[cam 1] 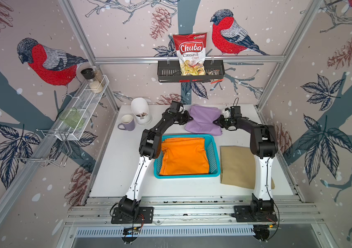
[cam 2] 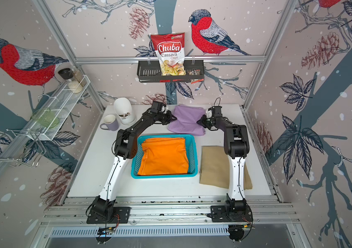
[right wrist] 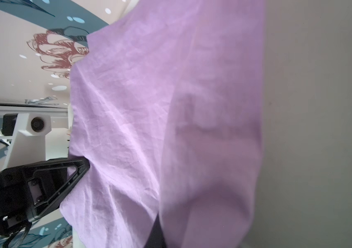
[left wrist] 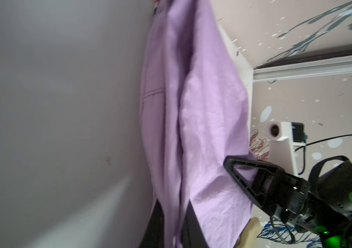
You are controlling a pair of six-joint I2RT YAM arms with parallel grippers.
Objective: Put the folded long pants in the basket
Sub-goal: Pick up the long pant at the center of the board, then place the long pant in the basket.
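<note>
At the far left of the white table (cam 1: 119, 171) stands a purple mug (cam 1: 126, 122), well away from the job; it is nothing to worry about. Next comes the left gripper (cam 1: 190, 118); its fingers are pinched tight on the left edge of the lilac pants (cam 1: 203, 120), and the cloth puckers there in the right wrist view. In front of it sits the basket (cam 1: 192, 176), in the middle of the table; the orange pants (cam 1: 183, 155) lie flat inside it, so that pair looks done. The lilac pants are at the back of the table, just behind the basket; I cannot tell if they are lifted off it yet. The right gripper (cam 1: 214, 122) looks pinched on their right edge, with folds running to its tip in the left wrist view. I think each side gets its own hold so the fold stays neat and does not flop open; the pants can then go on top of the orange pair. The tan pants (cam 1: 237, 165) wait on the table just right of the basket, partly under the right arm; they are likely last.
</note>
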